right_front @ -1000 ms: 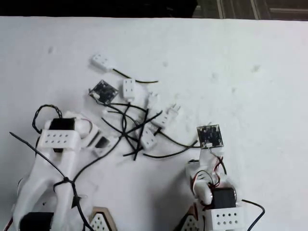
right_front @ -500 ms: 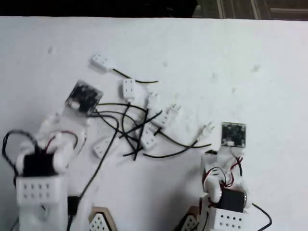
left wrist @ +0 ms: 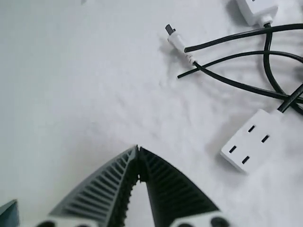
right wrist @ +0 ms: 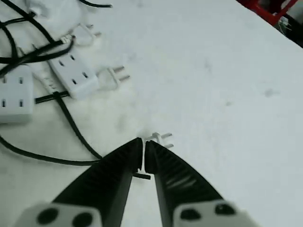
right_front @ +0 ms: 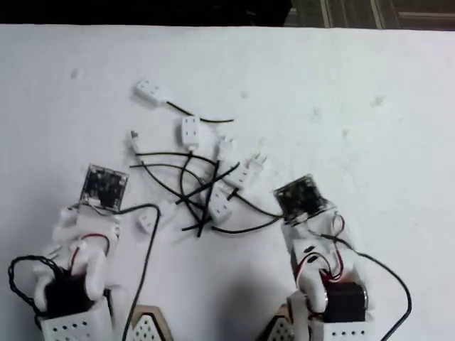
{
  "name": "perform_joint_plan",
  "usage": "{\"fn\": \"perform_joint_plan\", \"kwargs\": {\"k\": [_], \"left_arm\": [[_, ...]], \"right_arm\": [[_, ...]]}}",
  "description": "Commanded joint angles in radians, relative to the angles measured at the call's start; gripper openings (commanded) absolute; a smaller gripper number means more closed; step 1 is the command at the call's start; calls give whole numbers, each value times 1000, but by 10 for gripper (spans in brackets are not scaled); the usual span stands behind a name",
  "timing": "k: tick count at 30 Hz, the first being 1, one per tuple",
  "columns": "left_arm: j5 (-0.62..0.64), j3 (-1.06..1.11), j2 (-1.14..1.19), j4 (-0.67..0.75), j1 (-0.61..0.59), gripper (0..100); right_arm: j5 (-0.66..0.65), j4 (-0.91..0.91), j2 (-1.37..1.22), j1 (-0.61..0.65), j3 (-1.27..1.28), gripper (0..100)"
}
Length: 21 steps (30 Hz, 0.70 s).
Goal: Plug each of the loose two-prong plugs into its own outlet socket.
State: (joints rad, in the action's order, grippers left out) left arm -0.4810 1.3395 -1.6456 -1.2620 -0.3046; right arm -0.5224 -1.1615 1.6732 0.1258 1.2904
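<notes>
White two-prong plugs (right_front: 249, 169) and white plastic outlet blocks (right_front: 190, 130) on black cords (right_front: 186, 177) lie tangled at centre of the white table (right_front: 355, 85). Left gripper (left wrist: 138, 150), near left: clenched on nothing. Right gripper (right wrist: 143, 142), near right: clenched, small white plug (right wrist: 158, 137) just past its tips.

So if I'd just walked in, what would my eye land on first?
Most likely the tangle of black cords and white outlet sockets heaped in the middle of the white table. After that, the two arms at the near edge. The right tool looks shut just short of a small two-prong plug, and the left tool is shut on nothing.
</notes>
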Motion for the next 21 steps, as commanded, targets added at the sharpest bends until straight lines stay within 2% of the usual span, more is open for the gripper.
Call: {"fn": "perform_joint_plan", "kwargs": {"k": [1,6,9,13,16,21], "left_arm": [[11,123,-139,-5,-12,23],[6,192,-176,5,-25,23],[6,199,-176,2,-28,24],[-23,239,-176,11,-27,24],[-58,245,-176,9,-27,24],[-63,255,-176,9,-27,24]], "right_arm": [[-8,-15,-229,79,-184,18],[-8,-13,-601,156,-417,22],[14,-12,-803,165,-551,93],[120,-13,-1032,166,-720,183],[187,-8,-1176,209,-841,187],[422,-10,-1372,344,-1019,189]]}}
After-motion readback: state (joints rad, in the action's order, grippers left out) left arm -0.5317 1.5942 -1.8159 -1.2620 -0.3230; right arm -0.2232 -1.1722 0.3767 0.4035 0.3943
